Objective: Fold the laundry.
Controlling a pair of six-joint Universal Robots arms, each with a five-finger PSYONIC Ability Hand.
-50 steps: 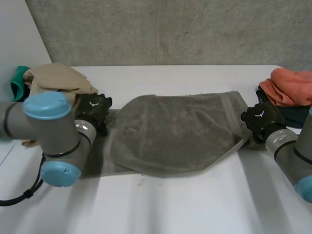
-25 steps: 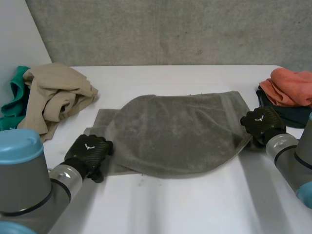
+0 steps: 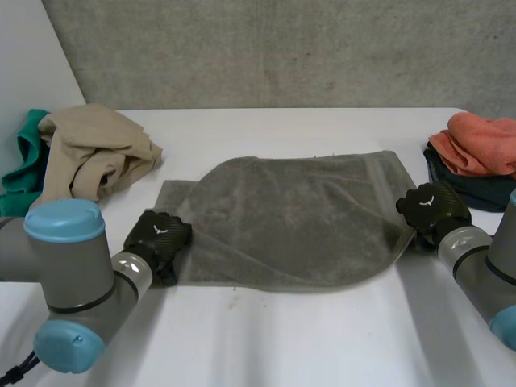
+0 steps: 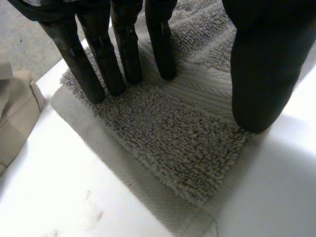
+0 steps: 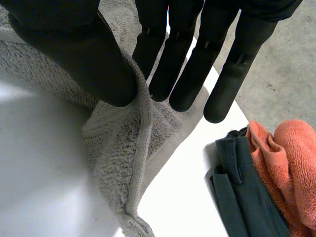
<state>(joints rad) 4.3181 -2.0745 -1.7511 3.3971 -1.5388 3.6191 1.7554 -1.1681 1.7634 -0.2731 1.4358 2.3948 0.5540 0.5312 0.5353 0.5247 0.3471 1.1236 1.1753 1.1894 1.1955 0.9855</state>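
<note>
Pinching the towel (image 3: 290, 218) edge is the right hand (image 3: 431, 208) (left hand (image 3: 157, 238) presses its corner, straight-fingered).

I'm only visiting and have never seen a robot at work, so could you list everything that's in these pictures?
towel: one, grey, spread across the middle of the table
crumpled garment: one, beige, far left
small cloth: one, green, partly under the crumpled garment
fluffy cloth: one, orange, far right
folded garment: one, dark blue-green, under the fluffy cloth
table: one, white
floor: one, grey, beyond the table
arms: two, grey with light-blue caps, one each side
left robot hand: one, black, straight fingers on the towel's near left corner
right robot hand: one, black, pinching the towel's right edge
</note>
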